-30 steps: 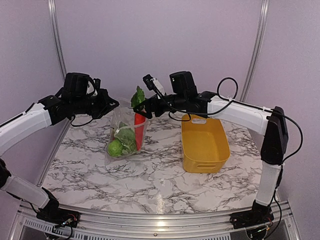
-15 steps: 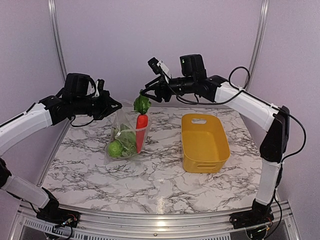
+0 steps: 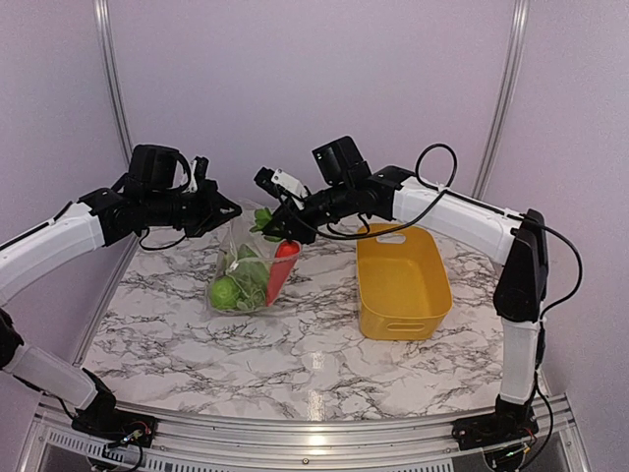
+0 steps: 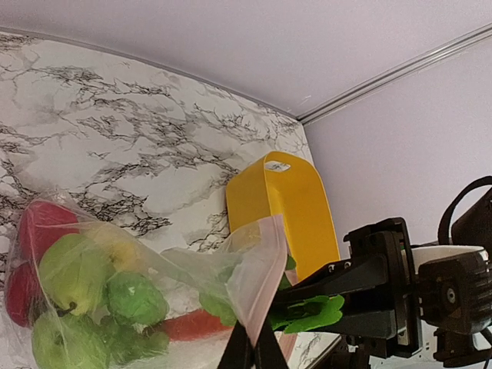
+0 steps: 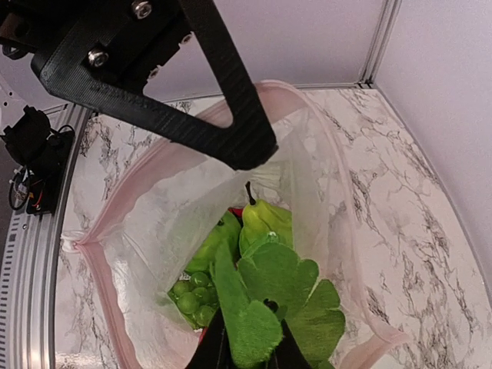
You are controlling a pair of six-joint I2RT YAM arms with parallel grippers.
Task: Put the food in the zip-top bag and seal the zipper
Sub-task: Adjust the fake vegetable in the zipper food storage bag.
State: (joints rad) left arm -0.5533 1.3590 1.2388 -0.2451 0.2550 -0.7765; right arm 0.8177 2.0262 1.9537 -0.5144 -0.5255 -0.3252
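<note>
Two grippers meet at the zip-top bag (image 3: 241, 275) toward the bench's (image 3: 295, 354) far-left corner.
Its rim is pinched by the left gripper (image 4: 250, 347); the right gripper (image 5: 244, 351) is clamped on the carrot's (image 3: 282, 265) leafy top.

The table (image 3: 295, 354) has a white marble-patterned top veined in grey, with a metal rail (image 3: 314, 438) running along its near edge. Two things rest on the marble. A yellow plastic basket (image 3: 401, 280) with cut-out handles stands right of centre, its long side running front to back. Left of centre, a clear zip-top bag (image 3: 241, 280) rests its filled bottom on the surface, its upper part lifted off it. Bag and basket stand apart, not touching.
</note>
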